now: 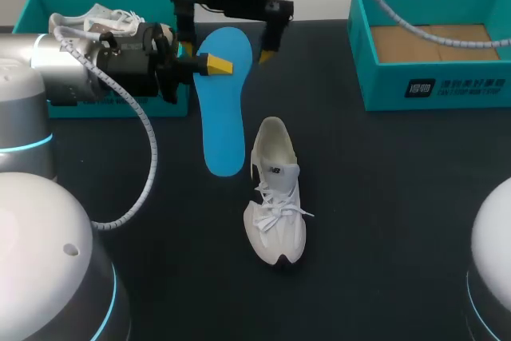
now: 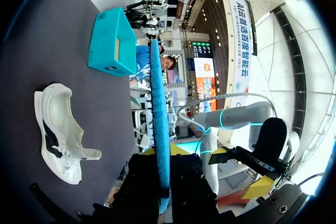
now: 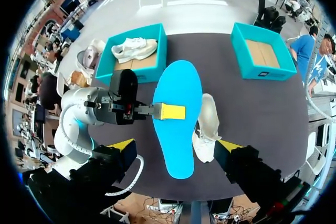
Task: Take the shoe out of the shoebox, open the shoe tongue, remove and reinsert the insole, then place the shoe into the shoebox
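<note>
Left tool (image 1: 209, 64) clamps the blue insole (image 1: 222, 125) beside the shoe (image 1: 275, 197) mid-tabletop, probably for reinserting, while the right tool (image 1: 225, 52) is spread wide over its end.

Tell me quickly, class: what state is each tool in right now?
Left tool: closed, holding the blue insole.
Right tool: open, holding nothing.

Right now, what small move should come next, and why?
Probably swing the insole down toward the shoe opening. The left pincer holds it in the air, out of the shoe lying just beside it, and the right pincer is open, gripping nothing.
</note>
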You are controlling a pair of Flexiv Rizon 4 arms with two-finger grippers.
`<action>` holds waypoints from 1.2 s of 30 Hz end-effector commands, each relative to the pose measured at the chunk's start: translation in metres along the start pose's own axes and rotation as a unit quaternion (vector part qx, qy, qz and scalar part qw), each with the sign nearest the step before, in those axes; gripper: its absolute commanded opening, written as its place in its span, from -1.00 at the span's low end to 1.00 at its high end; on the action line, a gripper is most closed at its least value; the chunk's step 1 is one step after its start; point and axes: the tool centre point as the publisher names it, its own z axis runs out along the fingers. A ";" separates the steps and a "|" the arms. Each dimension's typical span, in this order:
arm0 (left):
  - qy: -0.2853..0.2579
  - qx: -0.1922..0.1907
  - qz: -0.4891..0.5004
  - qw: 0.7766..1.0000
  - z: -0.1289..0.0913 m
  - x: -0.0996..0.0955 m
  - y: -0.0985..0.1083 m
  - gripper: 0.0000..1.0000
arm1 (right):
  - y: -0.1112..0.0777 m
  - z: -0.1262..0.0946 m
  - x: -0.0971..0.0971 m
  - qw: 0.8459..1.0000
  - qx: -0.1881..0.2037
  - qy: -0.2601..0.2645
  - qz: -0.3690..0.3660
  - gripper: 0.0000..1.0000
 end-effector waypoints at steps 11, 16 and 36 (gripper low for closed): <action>-0.002 0.000 0.000 1.000 0.000 0.001 0.001 -1.00 | 0.005 0.004 -0.057 0.969 0.004 0.245 -0.005 1.00; -0.002 0.000 0.000 1.000 0.000 0.001 0.001 -1.00 | 0.006 0.010 -0.067 0.954 0.001 0.301 -0.011 1.00; -0.002 0.000 0.000 1.000 0.000 0.001 0.001 -1.00 | 0.006 0.036 -0.084 0.877 0.014 0.479 -0.024 1.00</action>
